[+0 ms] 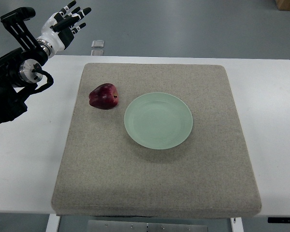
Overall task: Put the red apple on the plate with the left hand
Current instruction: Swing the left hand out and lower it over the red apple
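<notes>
Red apple (104,96) lies on its side on the grey mat (157,193), left of centre frame, upper half. Dark red skin, a small paler spot at its right end. It sits just beside the pale green plate (135,130), off the plate's upper-left rim; a narrow strip of mat shows between them, so apart, not touching. Plate is round, shallow, near the middle of the mat, nothing on it.

Left hand (65,23) is in the upper left corner of the frame, beyond the far edge of the white table (275,125), over the grey floor. White palm, black-tipped fingers (77,10) extended and slightly fanned, pointing toward the upper right; it grips nothing. Black forearm and wrist housing run down along the left edge, over the table's left end, with a loop of black cable at the wrist.

Apple relative to hand: well apart, the apple lower and to the right of the hand, with the mat's upper-left corner and a strip of bare table between.

Small clear square object (97,44) on the floor beyond the table's far edge, upper left of centre; can't tell what it is.

No legible writing, brand or label anywhere.
</notes>
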You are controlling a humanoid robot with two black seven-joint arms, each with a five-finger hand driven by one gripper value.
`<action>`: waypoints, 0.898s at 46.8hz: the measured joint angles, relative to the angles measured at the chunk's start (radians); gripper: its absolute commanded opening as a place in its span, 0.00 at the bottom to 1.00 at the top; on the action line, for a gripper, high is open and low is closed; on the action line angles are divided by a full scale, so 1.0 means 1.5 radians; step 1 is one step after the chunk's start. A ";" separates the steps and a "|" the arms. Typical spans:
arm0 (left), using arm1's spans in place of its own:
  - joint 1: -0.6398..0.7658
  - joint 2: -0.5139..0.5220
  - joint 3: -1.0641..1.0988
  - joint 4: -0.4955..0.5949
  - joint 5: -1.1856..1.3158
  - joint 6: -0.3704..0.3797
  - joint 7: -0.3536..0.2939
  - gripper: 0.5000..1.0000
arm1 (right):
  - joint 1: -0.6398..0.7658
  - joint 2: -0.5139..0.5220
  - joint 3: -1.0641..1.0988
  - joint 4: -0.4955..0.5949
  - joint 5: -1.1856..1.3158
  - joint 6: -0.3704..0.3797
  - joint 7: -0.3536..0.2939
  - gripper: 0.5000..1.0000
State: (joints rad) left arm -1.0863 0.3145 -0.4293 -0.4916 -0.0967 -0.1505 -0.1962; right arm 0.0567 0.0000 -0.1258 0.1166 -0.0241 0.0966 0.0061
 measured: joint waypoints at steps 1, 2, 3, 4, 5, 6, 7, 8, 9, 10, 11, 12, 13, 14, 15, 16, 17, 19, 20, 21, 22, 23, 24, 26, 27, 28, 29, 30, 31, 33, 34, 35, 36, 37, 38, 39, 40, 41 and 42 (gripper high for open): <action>0.000 0.003 0.000 -0.004 0.017 0.000 0.000 0.99 | 0.000 0.000 0.000 0.000 0.000 0.000 0.000 0.93; 0.000 0.006 0.000 -0.009 0.035 0.000 0.000 0.99 | 0.000 0.000 0.000 0.000 0.000 0.000 0.000 0.93; 0.000 0.010 0.000 -0.015 0.056 0.000 0.000 0.99 | 0.000 0.000 0.000 0.000 0.000 0.000 0.000 0.93; 0.000 0.013 0.000 -0.020 0.074 0.000 0.000 0.99 | 0.000 0.000 0.000 0.000 0.000 0.000 0.000 0.93; 0.000 0.016 0.001 -0.026 0.092 0.000 0.000 0.99 | 0.000 0.000 0.000 0.000 0.000 0.000 0.000 0.93; 0.000 0.019 0.001 -0.031 0.110 0.000 0.000 0.99 | 0.000 0.000 0.000 0.000 0.000 0.000 0.000 0.93; 0.000 0.023 0.001 -0.037 0.130 0.000 0.000 0.99 | 0.000 0.000 0.000 0.000 0.000 0.000 0.000 0.93; 0.000 0.026 0.001 -0.042 0.145 0.000 0.000 0.99 | 0.000 0.000 0.000 0.000 0.000 0.000 0.000 0.93; 0.000 0.028 0.001 -0.046 0.161 0.000 0.000 0.99 | 0.000 0.000 0.000 0.000 0.000 0.000 0.000 0.93; 0.000 0.031 0.001 -0.051 0.175 0.000 0.000 0.99 | 0.000 0.000 0.000 0.000 0.000 0.000 0.000 0.93; 0.000 0.033 0.002 -0.056 0.191 0.000 0.000 0.99 | 0.000 0.000 0.000 0.000 0.000 0.000 0.000 0.93; 0.000 0.036 0.004 -0.060 0.204 0.000 0.001 0.99 | 0.000 0.000 0.000 0.000 0.000 0.000 0.000 0.93; 0.000 0.038 0.007 -0.065 0.217 0.000 0.001 0.99 | 0.000 0.000 0.000 0.000 0.000 0.000 0.000 0.93; -0.002 0.041 0.012 -0.070 0.230 0.000 0.002 0.99 | 0.000 0.000 0.000 0.000 0.000 0.000 0.000 0.93; -0.004 0.045 0.019 -0.076 0.245 -0.001 0.002 0.99 | 0.000 0.000 0.000 0.000 0.000 0.000 0.000 0.93; -0.007 0.049 0.026 -0.081 0.257 -0.002 0.002 0.99 | 0.000 0.000 0.000 0.000 0.000 0.000 0.000 0.93; -0.010 0.054 0.034 -0.088 0.268 -0.003 0.002 0.99 | 0.000 0.000 0.000 0.000 0.000 0.000 0.000 0.93; -0.015 0.066 0.053 -0.102 0.288 -0.009 0.002 0.99 | 0.000 0.000 0.000 0.000 0.000 0.000 0.000 0.92; -0.018 0.072 0.063 -0.109 0.296 -0.012 0.002 0.99 | 0.000 0.000 0.000 0.000 0.000 0.000 0.000 0.93; -0.020 0.077 0.072 -0.116 0.303 -0.016 0.003 0.99 | 0.000 0.000 0.000 0.000 0.000 0.000 0.000 0.93; -0.025 0.084 0.084 -0.123 0.310 -0.019 0.003 0.99 | 0.000 0.000 0.000 0.000 0.000 0.000 0.000 0.93; -0.029 0.090 0.093 -0.129 0.315 -0.020 0.003 0.99 | 0.000 0.000 0.000 0.000 0.000 0.000 0.000 0.93; -0.035 0.096 0.103 -0.134 0.319 -0.021 0.003 0.99 | 0.000 0.000 0.000 0.000 0.000 0.000 0.000 0.93; -0.049 0.109 0.123 -0.145 0.323 -0.023 0.003 0.98 | 0.000 0.000 0.000 0.000 0.000 0.000 0.000 0.93; -0.055 0.115 0.131 -0.152 0.324 -0.023 0.003 0.99 | 0.000 0.000 0.000 0.000 0.000 0.000 0.000 0.93; -0.061 0.121 0.139 -0.159 0.324 -0.024 0.003 0.98 | 0.000 0.000 0.000 0.000 0.000 0.000 0.000 0.93; -0.067 0.130 0.147 -0.170 0.325 -0.025 0.003 0.99 | 0.000 0.000 0.000 0.000 0.000 0.000 0.000 0.93; -0.072 0.138 0.153 -0.179 0.325 -0.026 0.003 0.99 | 0.000 0.000 0.000 0.000 0.000 0.000 0.000 0.93; -0.077 0.146 0.159 -0.189 0.326 -0.027 0.003 0.99 | 0.000 0.000 0.000 0.000 0.000 0.000 0.000 0.93; -0.092 0.167 0.175 -0.211 0.327 -0.036 0.003 0.99 | 0.000 0.000 0.000 0.000 0.000 0.000 0.000 0.93; -0.098 0.175 0.183 -0.220 0.328 -0.039 0.003 0.99 | 0.000 0.000 0.000 0.000 0.000 0.000 0.000 0.93; -0.104 0.183 0.193 -0.230 0.331 -0.044 0.003 0.99 | 0.000 0.000 0.000 0.000 0.000 0.000 0.000 0.93; -0.111 0.189 0.205 -0.240 0.335 -0.047 0.003 0.99 | 0.000 0.000 0.000 0.000 0.000 0.000 0.000 0.93; -0.118 0.195 0.220 -0.251 0.341 -0.050 0.003 0.99 | 0.000 0.000 0.000 0.000 0.000 0.000 0.000 0.93; -0.125 0.200 0.234 -0.260 0.347 -0.051 0.003 0.99 | 0.000 0.000 0.000 0.000 0.000 0.000 0.000 0.93; -0.132 0.204 0.249 -0.268 0.356 -0.053 0.003 0.99 | 0.000 0.000 0.000 0.000 0.000 0.000 0.000 0.93; -0.139 0.208 0.262 -0.276 0.365 -0.054 0.003 0.99 | 0.000 0.000 0.000 0.000 0.000 0.000 0.000 0.93; -0.147 0.212 0.276 -0.286 0.376 -0.055 0.003 0.99 | 0.000 0.000 0.000 0.000 0.000 0.000 0.000 0.93; -0.152 0.215 0.284 -0.292 0.385 -0.057 0.003 0.99 | 0.000 0.000 0.000 0.000 0.000 0.000 0.000 0.93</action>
State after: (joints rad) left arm -1.3140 0.6377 -0.0026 -0.9298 0.4813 -0.2356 -0.1918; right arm 0.0568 0.0000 -0.1258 0.1166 -0.0238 0.0967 0.0063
